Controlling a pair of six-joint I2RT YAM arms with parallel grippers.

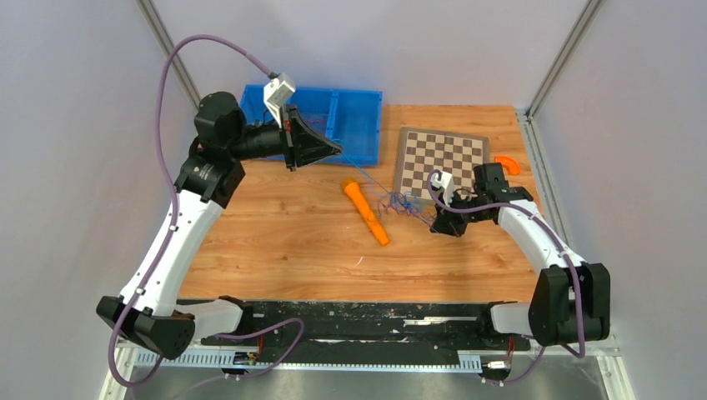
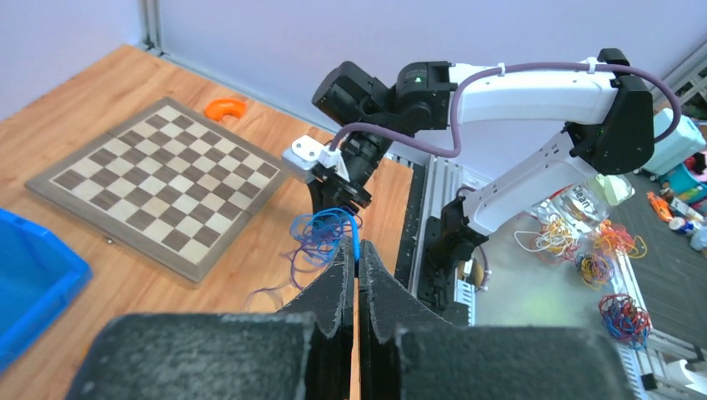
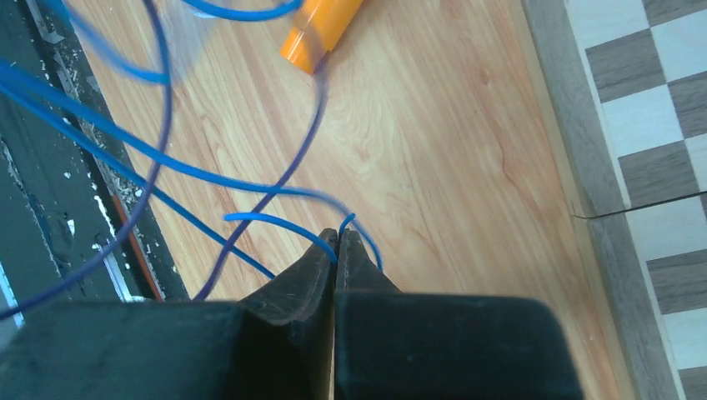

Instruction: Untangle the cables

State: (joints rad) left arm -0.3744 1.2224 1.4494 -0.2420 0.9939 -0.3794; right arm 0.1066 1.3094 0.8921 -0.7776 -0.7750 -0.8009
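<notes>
Jaws of left gripper are pressing together, clamping a blue strand, above the bin's near edge in the upper left of the top view. The left arm is reaching up from lower left, wrist pointing right. The blue bin is showing two compartments; its contents are too faint to tell. The strand is running straight down-right to the cables, a blue and purple bunch hanging in the air at centre, just right of the orange stick. Jaws of right gripper are pinching together on a blue wire beside the bunch. The right arm is bending in from lower right, near the chessboard.
</notes>
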